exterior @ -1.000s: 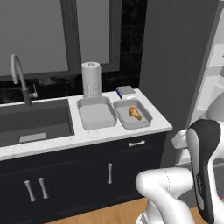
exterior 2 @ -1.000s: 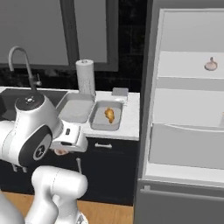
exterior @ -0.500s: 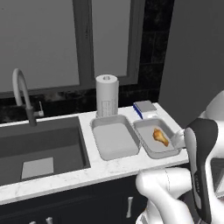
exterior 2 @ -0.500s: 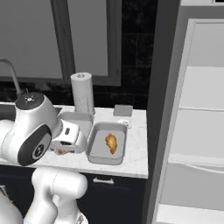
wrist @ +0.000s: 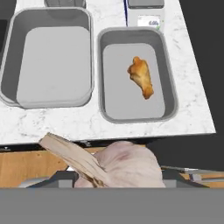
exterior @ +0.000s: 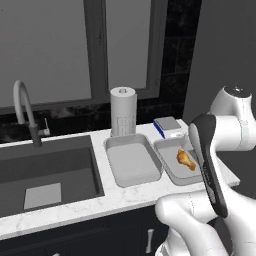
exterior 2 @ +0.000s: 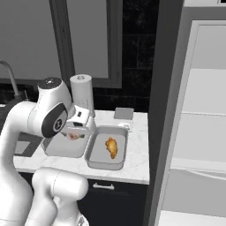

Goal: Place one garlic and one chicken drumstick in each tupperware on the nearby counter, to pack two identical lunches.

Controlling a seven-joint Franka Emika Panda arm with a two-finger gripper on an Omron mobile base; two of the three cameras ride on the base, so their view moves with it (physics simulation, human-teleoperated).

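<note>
Two grey tupperwares stand side by side on the white marble counter (exterior: 120, 197). The left tupperware (exterior: 132, 165) (wrist: 54, 61) is empty. A golden chicken drumstick (exterior: 185, 159) (wrist: 141, 77) (exterior 2: 111, 147) lies in the right tupperware (exterior: 169, 161) (wrist: 118, 103). My gripper (exterior 2: 74, 134) (wrist: 118, 175) is shut on a pale garlic (wrist: 127, 164) (exterior 2: 73, 137) with a papery brown stem. It hangs above the counter's front edge, nearer than both containers, and my fingertips show on either side of the garlic.
A paper towel roll (exterior: 123, 111) stands behind the left tupperware. A small scale (exterior: 169, 126) (wrist: 148, 19) sits behind the right one. The dark sink (exterior: 45, 170) with its faucet (exterior: 24, 107) lies to the left. The open grey fridge (exterior 2: 198, 132) rises on the right.
The base has driven closer to the counter, so the tupperwares and sink now look larger and nearer. The garlic stays in my gripper.
</note>
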